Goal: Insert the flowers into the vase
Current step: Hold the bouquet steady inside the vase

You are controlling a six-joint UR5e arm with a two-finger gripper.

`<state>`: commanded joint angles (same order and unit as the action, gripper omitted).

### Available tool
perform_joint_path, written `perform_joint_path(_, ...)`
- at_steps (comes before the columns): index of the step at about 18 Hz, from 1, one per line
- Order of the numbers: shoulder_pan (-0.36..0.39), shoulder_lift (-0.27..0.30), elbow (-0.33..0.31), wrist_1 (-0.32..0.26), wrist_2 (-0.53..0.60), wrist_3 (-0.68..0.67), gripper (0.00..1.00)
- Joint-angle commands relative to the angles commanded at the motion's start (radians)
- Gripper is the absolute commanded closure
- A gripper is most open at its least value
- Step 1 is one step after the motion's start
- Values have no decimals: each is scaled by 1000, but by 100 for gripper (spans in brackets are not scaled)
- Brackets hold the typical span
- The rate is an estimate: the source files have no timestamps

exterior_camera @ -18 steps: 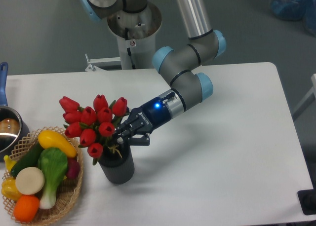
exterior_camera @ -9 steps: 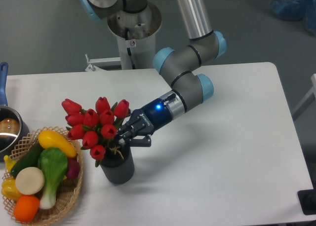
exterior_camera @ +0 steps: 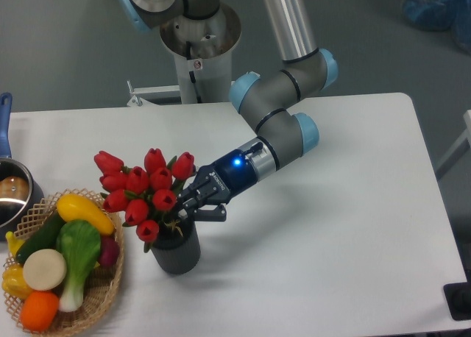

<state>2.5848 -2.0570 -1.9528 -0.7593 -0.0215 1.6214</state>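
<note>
Near the table's [exterior_camera: 331, 226] front-left corner, the flowers [exterior_camera: 143, 190] have drifted slightly rightward over the vase [exterior_camera: 175, 250], stems inside, gripper [exterior_camera: 193, 206] still clamped on them.

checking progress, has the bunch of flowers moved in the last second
Yes. The flowers have shifted slightly right and down, away from the wicker basket, settling lower over the vase.

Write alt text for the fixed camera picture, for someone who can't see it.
A robot arm's gripper holds a bunch of red tulips by the stems, which reach down into a short dark grey vase on a white table. To the left sit a wicker basket of toy vegetables and part of a metal pot with a blue handle.
</note>
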Motion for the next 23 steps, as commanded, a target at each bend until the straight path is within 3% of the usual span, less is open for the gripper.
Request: perform_joint_path(23,-2,2,-15,0,8,0,83)
